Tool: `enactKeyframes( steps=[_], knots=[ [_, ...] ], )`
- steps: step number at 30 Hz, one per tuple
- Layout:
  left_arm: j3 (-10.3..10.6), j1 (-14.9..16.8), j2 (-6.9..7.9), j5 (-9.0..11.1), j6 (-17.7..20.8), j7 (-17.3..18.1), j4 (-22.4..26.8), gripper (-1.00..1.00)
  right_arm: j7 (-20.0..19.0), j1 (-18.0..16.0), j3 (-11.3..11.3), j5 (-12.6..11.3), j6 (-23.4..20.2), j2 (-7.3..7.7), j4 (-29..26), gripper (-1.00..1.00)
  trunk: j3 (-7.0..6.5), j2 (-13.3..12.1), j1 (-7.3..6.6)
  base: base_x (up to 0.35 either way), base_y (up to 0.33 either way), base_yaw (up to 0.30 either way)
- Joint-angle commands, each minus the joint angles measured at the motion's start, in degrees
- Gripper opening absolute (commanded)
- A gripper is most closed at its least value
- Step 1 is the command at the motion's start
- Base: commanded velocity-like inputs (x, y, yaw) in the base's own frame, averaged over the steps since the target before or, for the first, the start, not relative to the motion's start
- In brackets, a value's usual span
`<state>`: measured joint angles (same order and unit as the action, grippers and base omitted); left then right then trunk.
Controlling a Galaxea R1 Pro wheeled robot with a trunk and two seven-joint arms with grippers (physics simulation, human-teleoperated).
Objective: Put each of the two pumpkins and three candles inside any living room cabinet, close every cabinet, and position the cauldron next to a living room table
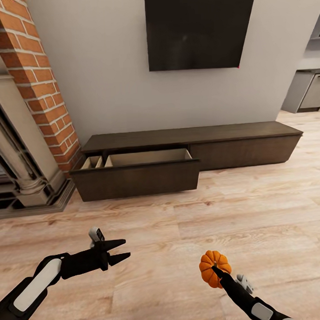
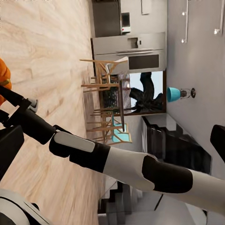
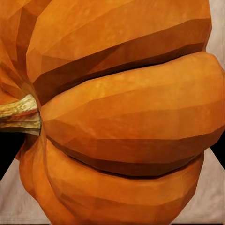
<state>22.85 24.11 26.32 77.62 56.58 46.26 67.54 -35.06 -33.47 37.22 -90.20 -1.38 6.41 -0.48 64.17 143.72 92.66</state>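
Gripping a pumpkin (image 1: 214,268) low at the right of the head view, right claw (image 1: 217,271) clamped on it, one dark finger showing in front of the orange body. Close up from the right wrist, ribs and a brownish stem (image 3: 18,114) at one edge, fruit cut off on all sides, fingers not made out. Held above the wood floor (image 1: 255,211), well apart from the cabinet (image 1: 192,151).

Left claw (image 1: 122,251) hovering over the floor at the left, two dark fingers apart with nothing between them. From the left wrist, two dark fingers at opposite frame edges, wide apart; right arm (image 2: 122,164) crossing the view, a slice of orange (image 2: 3,79) cut off at the border.

Cabinet against the grey wall under a dark screen (image 1: 200,29), left drawer (image 1: 137,172) pulled out, pale interior with a divider near its left end; contents hidden below the front panel. Right half shut. Brick column (image 1: 37,77) and fireplace surround cut off at the left. Small orange patch at the bottom left corner, behind the left arm, too cropped to name.
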Motion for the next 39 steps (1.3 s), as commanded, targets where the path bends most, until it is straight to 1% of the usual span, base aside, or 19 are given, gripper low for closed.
enactKeyframes(
  steps=[1,18,25,37,39],
  knots=[
    [0.15,0.06,0.04,0.16,0.2,0.14,-0.04,1.0,-0.18,-0.02,0.47,-0.53,-0.14,0.01,0.02,-1.0,0.04,0.02,-0.02,-0.073,0.0,0.152],
    [0.09,0.06,0.04,0.16,0.2,0.14,-0.04,1.0,-0.08,-0.02,0.53,-0.5,0.33,0.01,0.13,-1.0,0.02,0.02,-0.02,-0.029,0.0,0.271],
    [0.12,0.06,0.03,0.16,0.19,0.14,-0.04,1.0,1.33,-0.02,0.55,-0.51,0.91,0.01,0.06,-1.0,0.02,0.02,-0.02,0.0,0.0,0.289],
    [0.09,0.06,0.04,0.18,0.17,0.14,-0.07,1.0,1.49,-0.02,0.56,-0.5,1.02,0.01,0.05,-1.0,0.02,0.02,-0.02,0.0,0.0,0.289],
    [0.14,0.06,0.01,0.17,0.16,0.14,-0.67,1.0,1.48,-0.02,0.54,-0.5,1.02,0.01,0.05,-1.0,0.02,0.02,-0.02,0.0,0.0,0.289]
  ],
)
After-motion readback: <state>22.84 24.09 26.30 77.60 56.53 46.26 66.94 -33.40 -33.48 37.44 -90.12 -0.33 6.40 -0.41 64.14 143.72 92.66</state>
